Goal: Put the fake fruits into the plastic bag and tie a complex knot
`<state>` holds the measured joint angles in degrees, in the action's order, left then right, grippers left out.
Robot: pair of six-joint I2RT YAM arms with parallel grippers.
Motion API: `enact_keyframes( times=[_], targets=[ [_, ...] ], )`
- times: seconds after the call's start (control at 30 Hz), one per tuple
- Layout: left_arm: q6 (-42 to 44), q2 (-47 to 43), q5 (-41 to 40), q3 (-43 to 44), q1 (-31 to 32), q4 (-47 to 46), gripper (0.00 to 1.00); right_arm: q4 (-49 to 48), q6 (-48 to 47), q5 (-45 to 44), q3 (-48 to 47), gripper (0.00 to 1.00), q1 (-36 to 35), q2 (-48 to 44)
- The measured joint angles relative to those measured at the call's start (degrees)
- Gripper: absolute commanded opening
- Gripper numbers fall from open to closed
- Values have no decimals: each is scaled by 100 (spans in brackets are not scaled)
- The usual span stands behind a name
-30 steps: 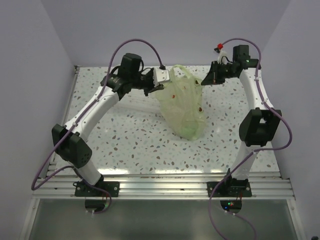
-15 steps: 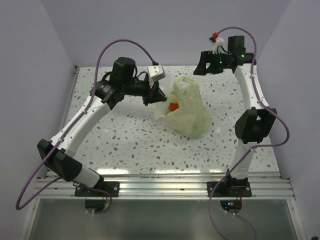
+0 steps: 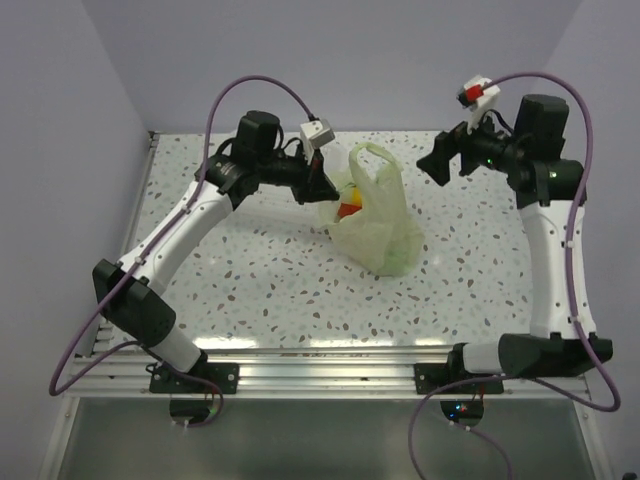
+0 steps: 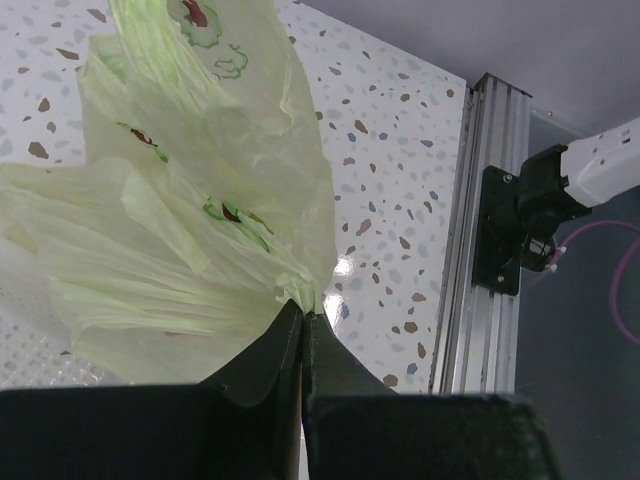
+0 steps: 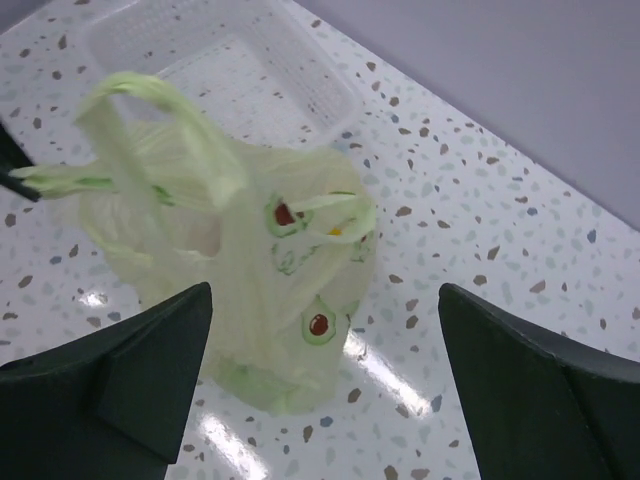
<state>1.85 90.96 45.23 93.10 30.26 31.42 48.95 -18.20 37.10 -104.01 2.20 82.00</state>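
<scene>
Top external view is showing the right claw [image 3: 437,162] gaping empty at upper right, having just released the plastic bag [image 3: 378,225], while the left claw [image 3: 320,188] is pinching it tight, tying seemingly unfinished.

1. I opened the right gripper [image 3: 435,162] and let go of the plastic bag [image 3: 382,235].
2. I drew that gripper back to the right of the bag, well apart from it.
3. The bag slumped out of its stretched hang, and its right loop handle [image 3: 375,162] stood free.
4. A red fruit [image 3: 347,210] came into sight at the bag's left side.
</scene>
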Motion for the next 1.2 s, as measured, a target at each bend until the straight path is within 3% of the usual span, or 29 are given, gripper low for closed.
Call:
enact_keyframes(
  times=[0.17, 0.43, 0.9, 0.97, 1.0, 1.03, 1.07, 1.17, 1.2],
  targets=[
    [-205, 133, 92, 153, -94, -59, 0, -415, -240, 20, 909, 99, -857, -695],
    [-291, 153, 188, 232, -98, -98, 0, -1104, -415, 133, 1506, 99, -1198, 9],
    [-452, 260, 330, 321, -138, -232, 0, -1139, -1110, -22, 2168, 98, -2245, -118],
    [-520, 293, 402, 323, -142, -295, 0, -1268, -1123, -177, 2352, 93, -2308, -116],
    [-538, 302, 420, 323, -149, -315, 0, -1314, -1126, -245, 2409, 85, -2326, -111],
    [-570, 304, 459, 323, -160, -337, 0, -1368, -1134, -334, 2463, 73, -2354, -105],
    [-595, 304, 498, 323, -168, -358, 0, -1421, -1134, -411, 2487, 46, -2365, -101],
    [-767, 297, 614, 321, -238, -525, 0, -1613, -1047, -525, 2490, 28, -2356, -101],
    [-861, 278, 634, 306, -284, -601, 0, -1615, -1032, -529, 2472, 27, -2334, -103]
  ],
)
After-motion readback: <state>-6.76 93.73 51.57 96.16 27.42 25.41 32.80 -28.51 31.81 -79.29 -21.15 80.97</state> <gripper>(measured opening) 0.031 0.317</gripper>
